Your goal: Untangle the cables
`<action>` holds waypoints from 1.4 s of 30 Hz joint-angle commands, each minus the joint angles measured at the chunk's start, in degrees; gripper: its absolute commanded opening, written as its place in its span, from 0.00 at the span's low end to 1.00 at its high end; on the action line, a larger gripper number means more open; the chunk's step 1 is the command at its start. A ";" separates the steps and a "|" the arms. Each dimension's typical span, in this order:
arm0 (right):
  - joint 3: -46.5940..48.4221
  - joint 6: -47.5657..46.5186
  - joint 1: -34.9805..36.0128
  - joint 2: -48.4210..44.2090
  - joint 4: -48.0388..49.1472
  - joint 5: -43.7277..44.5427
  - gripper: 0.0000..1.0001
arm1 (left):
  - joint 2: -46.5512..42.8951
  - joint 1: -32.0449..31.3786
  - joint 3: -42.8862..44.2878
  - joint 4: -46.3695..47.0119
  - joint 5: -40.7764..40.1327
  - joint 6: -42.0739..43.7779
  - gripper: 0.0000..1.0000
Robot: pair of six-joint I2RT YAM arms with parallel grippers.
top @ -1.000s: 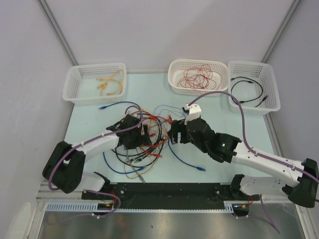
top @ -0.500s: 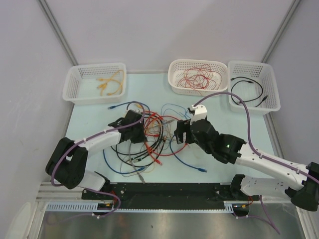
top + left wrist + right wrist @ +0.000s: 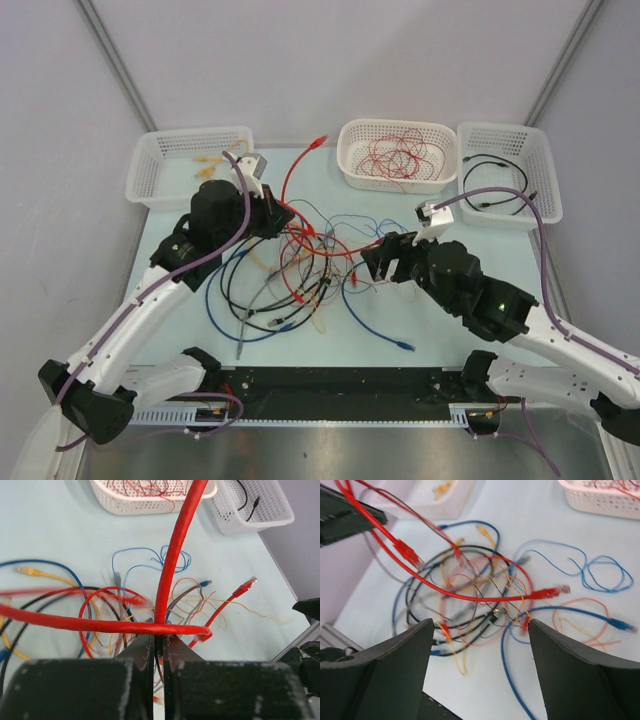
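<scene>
Your left pincer (image 3: 157,647) is clamped on red cables (image 3: 175,555) that rise out of the tangle of cables (image 3: 300,270) on the surface (image 3: 320,350). Your right pincer (image 3: 480,630) hangs wide apart at the tangle's right edge. Three baskets stand behind: left basket (image 3: 190,131) with yellow cable, middle basket (image 3: 395,123) with red, right basket (image 3: 505,126) with black.

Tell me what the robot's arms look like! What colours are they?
The left arm and right arm are white tubes with chunky black joints. Purple hoses run along them. The left gripper and right gripper have two dark fingers each.
</scene>
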 commanded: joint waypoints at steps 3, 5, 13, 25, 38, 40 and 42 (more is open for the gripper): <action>0.13 -0.95 -0.36 -2.00 13.82 -6.85 0.81 | -0.13 -0.28 2.17 -1.70 3.12 6.38 0.00; 0.13 -0.86 -0.62 -1.21 16.91 -8.44 0.81 | -0.39 -0.28 1.11 -0.56 4.43 6.02 0.00; 2.24 1.51 -4.31 10.20 31.94 -15.55 0.79 | -1.63 -0.99 -0.47 1.20 6.37 5.85 0.00; 4.79 8.46 -9.32 19.01 42.15 -23.82 0.67 | -0.84 -4.32 -3.72 2.69 9.01 6.11 0.00; 5.23 9.60 -9.94 22.00 40.57 -25.23 0.57 | 1.98 -11.53 -2.05 3.93 6.46 5.41 0.00; 5.23 9.43 -10.03 22.00 39.96 -25.32 0.45 | 1.72 -11.80 -2.14 3.75 6.37 5.41 0.00; 5.23 9.25 -10.20 21.82 39.34 -25.14 0.28 | 1.63 -11.89 -2.23 3.67 5.50 5.41 0.00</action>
